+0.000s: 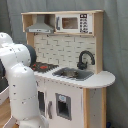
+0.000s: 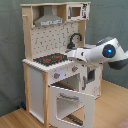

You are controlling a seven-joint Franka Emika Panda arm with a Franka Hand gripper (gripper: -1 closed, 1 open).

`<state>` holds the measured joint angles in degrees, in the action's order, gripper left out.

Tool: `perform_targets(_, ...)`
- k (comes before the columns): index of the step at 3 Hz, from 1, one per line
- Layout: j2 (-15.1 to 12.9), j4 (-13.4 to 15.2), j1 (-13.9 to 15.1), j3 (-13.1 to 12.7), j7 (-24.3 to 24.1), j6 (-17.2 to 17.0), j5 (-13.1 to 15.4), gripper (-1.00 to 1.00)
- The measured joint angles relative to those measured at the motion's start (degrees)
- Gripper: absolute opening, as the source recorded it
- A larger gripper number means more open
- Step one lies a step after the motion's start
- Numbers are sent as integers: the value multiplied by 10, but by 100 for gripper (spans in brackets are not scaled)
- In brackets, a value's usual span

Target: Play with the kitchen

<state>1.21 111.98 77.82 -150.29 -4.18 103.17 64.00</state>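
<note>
Second exterior view shows the gripper (image 2: 70,53) reaching over the kitchen (image 2: 50,75) counter just beside the black stovetop (image 2: 50,59), though whether its fingers are parted or closed I cannot tell. Below the stovetop the windowed oven door (image 2: 71,103) hangs open. Behind it stands the black faucet (image 2: 75,38), with the grey hood (image 2: 49,20) above.

A: In the first exterior view, what does the white arm (image 1: 22,90) conceal?

B: The lower left of the kitchen (image 1: 75,60), including the left part of the stovetop (image 1: 44,66); the arm itself is cut off by the left and bottom edges.

A: And the gripper (image 2: 70,54) in the second exterior view?

B: Its fingers cannot be made out. The arm (image 2: 102,52) hides the sink area, and the oven door (image 2: 70,102) is cropped by the bottom edge.
</note>
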Motion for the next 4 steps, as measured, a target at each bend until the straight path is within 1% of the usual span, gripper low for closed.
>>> perform_targets(1, 26, -21, -38, 0, -10, -20, 38, 100)
perform_targets(2, 69, -49, -65, 0, -18, -31, 70, 100)
perform_targets(3, 119, -79, -79, 0, -25, -34, 95, 100)
perform_targets(4, 169, -108, -90, 0, -40, -34, 115, 100)
